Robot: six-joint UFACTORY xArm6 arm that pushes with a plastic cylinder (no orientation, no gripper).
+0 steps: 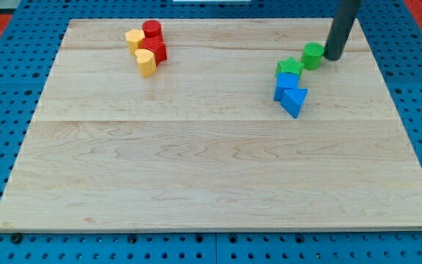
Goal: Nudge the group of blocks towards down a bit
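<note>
Two clusters sit on the wooden board [211, 176]; no container shows anywhere; I carry no jaws, only a rod. The nearer group — green star [289, 67], green cylinder [313, 54], blue cube [285, 86], blue triangle [295, 101] — lies at the view's upper right; my tip [335, 56] touches the cylinder's right side. The downward nudge looks not yet done; red and yellow blocks [146, 48] sit well apart
</note>
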